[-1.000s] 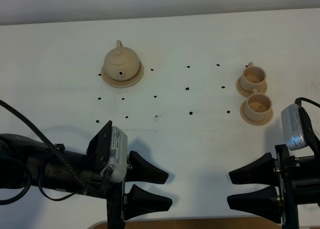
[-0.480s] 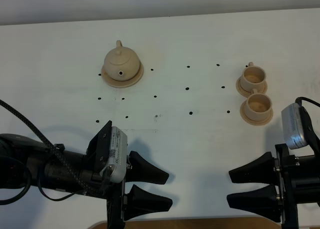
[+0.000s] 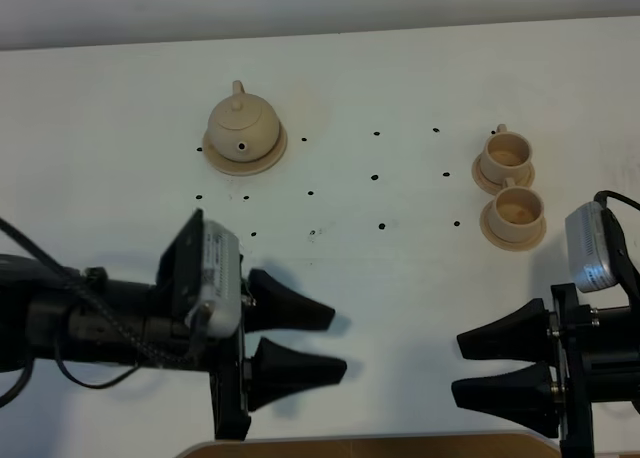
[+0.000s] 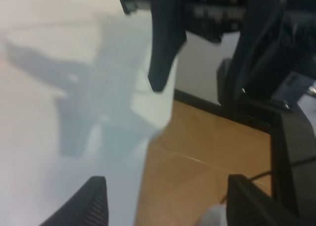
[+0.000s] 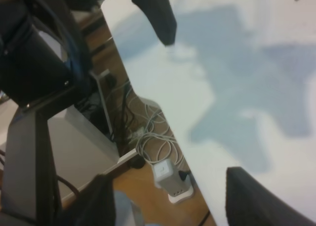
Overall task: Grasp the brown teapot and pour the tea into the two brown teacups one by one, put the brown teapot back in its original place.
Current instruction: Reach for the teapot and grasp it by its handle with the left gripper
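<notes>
Both arms sit low at the near edge, fingers spread.
Bottom of the frame: left gripper and right gripper, jaws wide apart over the white table. Past its edge the wrist views catch wooden floor and tangled cables. Mid-table, only black dots lie between. Farther up, the brown teapot sits on its saucer upper left. At right are the nearer teacup and farther teacup.

Left hand moved farther from the near edge of the table, wrist turned, right hand nudged likewise
</notes>
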Motion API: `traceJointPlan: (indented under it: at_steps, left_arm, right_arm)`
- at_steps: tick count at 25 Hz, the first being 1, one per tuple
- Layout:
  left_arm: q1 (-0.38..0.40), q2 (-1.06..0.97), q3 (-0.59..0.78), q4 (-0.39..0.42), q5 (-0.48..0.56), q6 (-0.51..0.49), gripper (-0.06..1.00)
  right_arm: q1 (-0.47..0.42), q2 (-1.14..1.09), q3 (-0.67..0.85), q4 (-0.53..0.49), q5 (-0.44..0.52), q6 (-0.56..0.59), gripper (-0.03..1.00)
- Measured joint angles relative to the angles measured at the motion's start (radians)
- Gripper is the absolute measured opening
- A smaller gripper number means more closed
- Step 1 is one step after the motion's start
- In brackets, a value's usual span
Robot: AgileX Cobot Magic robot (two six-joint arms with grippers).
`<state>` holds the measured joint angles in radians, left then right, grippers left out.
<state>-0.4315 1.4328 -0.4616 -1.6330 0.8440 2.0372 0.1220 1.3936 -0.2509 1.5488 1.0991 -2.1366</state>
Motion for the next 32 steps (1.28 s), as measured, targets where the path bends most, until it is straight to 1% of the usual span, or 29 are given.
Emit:
traceJointPlan:
  at_steps: [3,6,8,11,14,16,17,19,21,23,25,27,30,32]
  left_arm:
    - [0.0,-0.059,-0.019,0.022,-0.052,-0.076,0.54]
    - [0.0,-0.099,-0.049,0.083,-0.115,-0.19,0.54]
    - [0.0,-0.117,-0.075,0.137,-0.161,-0.285,0.54]
    - [0.0,-0.123,-0.112,0.217,-0.231,-0.419,0.54]
    - [0.0,-0.124,-0.15,0.296,-0.288,-0.545,0.54]
    - [0.0,-0.124,-0.18,0.355,-0.32,-0.637,0.54]
    - [0.0,-0.123,-0.194,0.383,-0.335,-0.679,0.54]
    - [0.0,-0.123,-0.227,0.464,-0.352,-0.797,0.54]
    - [0.0,-0.123,-0.261,0.553,-0.36,-0.92,0.54]
    - [0.0,-0.122,-0.302,0.669,-0.361,-1.06,0.54]
    - [0.0,-0.122,-0.341,0.788,-0.36,-1.193,0.54]
    - [0.0,-0.121,-0.385,0.918,-0.355,-1.34,0.54]
    - [0.0,-0.121,-0.449,1.091,-0.318,-1.53,0.54]
    - [0.0,-0.121,-0.491,1.183,-0.277,-1.625,0.54]
  right_arm:
    - [0.0,0.0,-0.001,0.008,0.0,0.0,0.48]
    - [0.0,0.0,-0.019,0.012,0.0,0.001,0.48]
    - [0.0,0.001,-0.045,0.018,-0.001,0.024,0.48]
    - [0.0,0.002,-0.101,0.021,-0.028,0.115,0.48]
    - [0.0,0.004,-0.172,-0.012,-0.072,0.253,0.48]
    - [0.0,0.005,-0.231,-0.059,-0.084,0.402,0.48]
    - [0.0,0.005,-0.263,-0.09,-0.088,0.47,0.48]
    - [0.0,0.006,-0.326,-0.172,-0.088,0.625,0.48]
    - [0.0,0.001,-0.39,-0.299,-0.09,0.803,0.47]
    - [0.0,-0.02,-0.441,-0.433,-0.098,0.978,0.46]
    - [0.0,-0.065,-0.484,-0.569,-0.109,1.115,0.45]
    - [0.0,-0.122,-0.513,-0.674,-0.12,1.236,0.44]
    - [0.0,-0.229,-0.533,-0.816,-0.127,1.412,0.44]
    - [0.0,-0.311,-0.534,-0.941,-0.117,1.526,0.44]
